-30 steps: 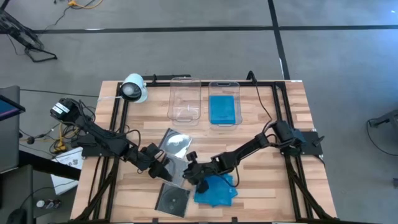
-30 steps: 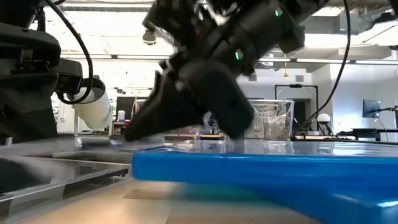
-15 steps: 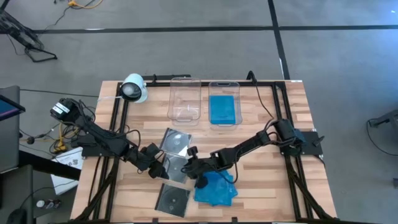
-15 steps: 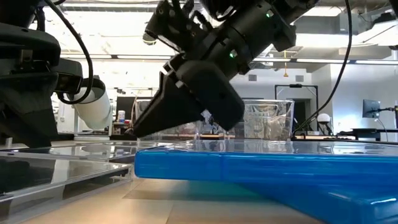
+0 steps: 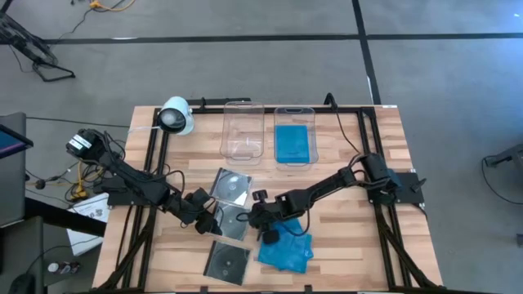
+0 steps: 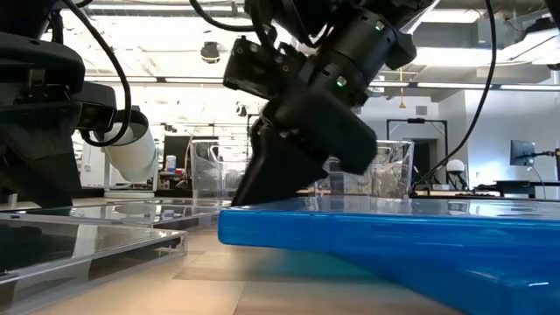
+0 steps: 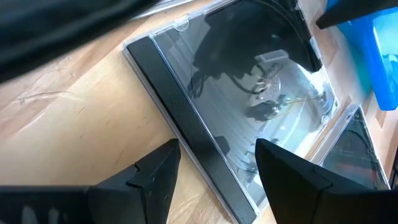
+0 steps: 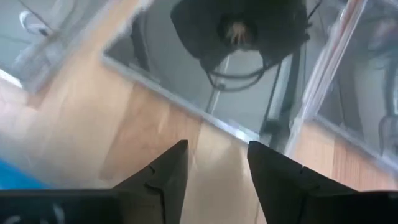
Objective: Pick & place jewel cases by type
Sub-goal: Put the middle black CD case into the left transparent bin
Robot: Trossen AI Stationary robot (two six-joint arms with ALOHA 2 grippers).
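On the slatted wooden table (image 5: 343, 245), two clear rectangular plastic tubs stand side by side in the upper middle of the high view: the left tub (image 5: 243, 131) looks bare, though its clear walls make that hard to judge, and the right tub (image 5: 294, 134) holds a translucent blue jewel case (image 5: 293, 143). A white dome-shaped camera (image 5: 175, 116) sits at the upper left corner of the table. Below the tubs lie three clear-and-black jewel cases showing silver discs: one tilted case (image 5: 230, 186) at centre, a second case (image 5: 231, 222) just below it and partly under the arms, and a third case (image 5: 226, 260) near the lower edge. A loose pile of bright blue jewel cases (image 5: 285, 248) lies lower centre-right, filling the foreground of the low view. The right gripper (image 5: 260, 220) has edged right since a second ago and now hangs at the upper left edge of the blue pile beside the second case, fingers (image 8: 163, 180) parted and holding nothing. The left gripper (image 5: 209, 222) stays low at that case's left edge, its fingers (image 7: 152, 180) apart over the black spine.
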